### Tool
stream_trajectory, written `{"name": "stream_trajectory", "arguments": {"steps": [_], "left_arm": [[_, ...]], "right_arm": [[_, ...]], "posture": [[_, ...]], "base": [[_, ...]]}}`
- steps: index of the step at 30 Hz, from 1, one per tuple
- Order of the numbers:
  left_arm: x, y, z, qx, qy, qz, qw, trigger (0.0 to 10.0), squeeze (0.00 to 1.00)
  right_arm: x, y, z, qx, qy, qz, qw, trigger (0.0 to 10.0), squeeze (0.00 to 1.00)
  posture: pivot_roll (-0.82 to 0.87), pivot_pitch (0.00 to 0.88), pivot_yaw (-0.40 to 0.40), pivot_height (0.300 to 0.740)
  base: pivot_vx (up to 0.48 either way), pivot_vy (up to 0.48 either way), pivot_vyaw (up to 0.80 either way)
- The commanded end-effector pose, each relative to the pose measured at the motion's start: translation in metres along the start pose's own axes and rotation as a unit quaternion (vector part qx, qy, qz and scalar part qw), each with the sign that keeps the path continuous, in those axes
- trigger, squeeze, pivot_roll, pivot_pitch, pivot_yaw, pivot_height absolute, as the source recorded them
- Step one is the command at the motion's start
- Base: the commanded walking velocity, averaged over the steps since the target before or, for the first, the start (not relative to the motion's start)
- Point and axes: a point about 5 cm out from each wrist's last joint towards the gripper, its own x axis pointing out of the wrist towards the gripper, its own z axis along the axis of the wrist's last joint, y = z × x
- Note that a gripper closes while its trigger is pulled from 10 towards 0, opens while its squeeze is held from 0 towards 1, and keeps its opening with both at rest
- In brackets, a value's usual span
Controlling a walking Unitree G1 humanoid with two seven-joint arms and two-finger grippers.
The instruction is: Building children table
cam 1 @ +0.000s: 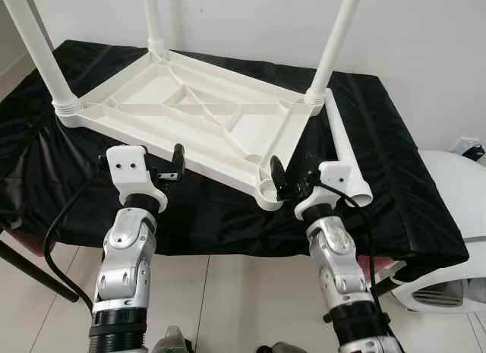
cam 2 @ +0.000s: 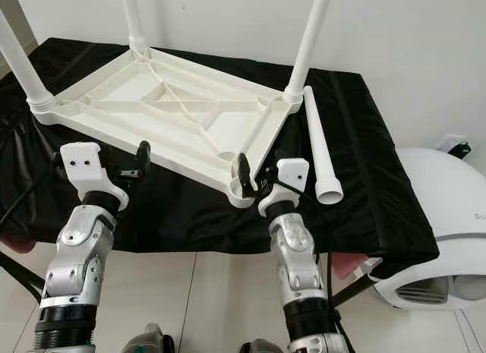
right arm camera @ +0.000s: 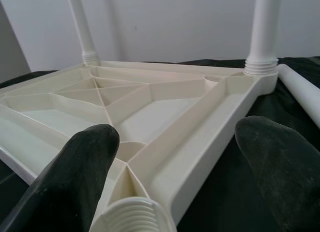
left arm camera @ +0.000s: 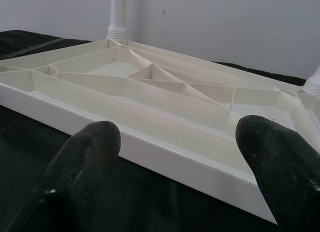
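A white plastic tabletop lies upside down on a black cloth. Three white legs stand screwed into its corners: one at the left, one at the back, one at the right. A loose fourth leg lies on the cloth just right of the tabletop. The near corner socket is empty. My left gripper is open, facing the tabletop's near edge. My right gripper is open close to the empty socket, with the loose leg off to one side.
A white wall rises right behind the covered surface. A white rounded appliance stands on the floor at the right, close to my right arm. A dark frame leg slants below the cloth at the left. A black cable loops beside my left arm.
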Motion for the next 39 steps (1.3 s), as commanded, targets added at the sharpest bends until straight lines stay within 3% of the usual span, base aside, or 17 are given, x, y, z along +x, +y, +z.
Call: {"name": "stream_trajectory", "arguments": {"steps": [1,9,19,25,32,35,39], "left_arm": [[-0.003,0.003,-0.003,0.011,0.006,0.032,0.999,10.0,0.00],[-0.005,0.004,-0.011,0.058,0.012,0.022,0.998,10.0,0.00],[-0.002,0.006,-0.014,0.058,0.031,-0.030,0.997,10.0,0.00],[0.001,0.017,-0.011,0.066,0.020,-0.008,0.998,10.0,0.00],[0.000,0.019,-0.010,0.098,0.010,0.002,0.995,10.0,0.00],[0.000,0.011,-0.007,0.118,-0.002,-0.022,0.993,10.0,0.00],[-0.010,-0.008,-0.011,0.091,0.004,-0.084,0.992,10.0,0.00]], "right_arm": [[-0.002,-0.002,-0.002,-0.008,0.006,-0.011,1.000,10.0,0.00],[-0.005,-0.010,-0.001,-0.041,0.003,-0.020,0.999,10.0,0.00],[-0.011,-0.023,0.006,-0.067,-0.014,-0.012,0.998,10.0,0.00],[-0.017,-0.032,0.006,-0.119,-0.016,-0.016,0.993,10.0,0.00],[-0.017,-0.036,0.006,-0.111,-0.019,-0.032,0.993,10.0,0.00],[-0.008,-0.039,0.009,-0.113,-0.027,-0.053,0.992,10.0,0.00],[0.002,-0.046,0.015,-0.116,-0.039,-0.056,0.991,10.0,0.00]], "posture": [[0.00,0.000,-0.019,0.740],[-0.03,0.000,-0.002,0.740],[-0.04,0.000,0.023,0.740],[-0.05,0.000,0.026,0.740],[-0.05,0.000,0.025,0.740],[-0.03,0.000,0.010,0.740],[-0.01,0.000,-0.007,0.740]], "base": [[0.000,0.000,0.00],[0.000,0.000,0.00],[0.000,0.000,0.00],[0.000,0.000,0.00],[0.000,0.000,0.00],[0.000,0.000,0.00],[0.000,0.000,0.00]]}}
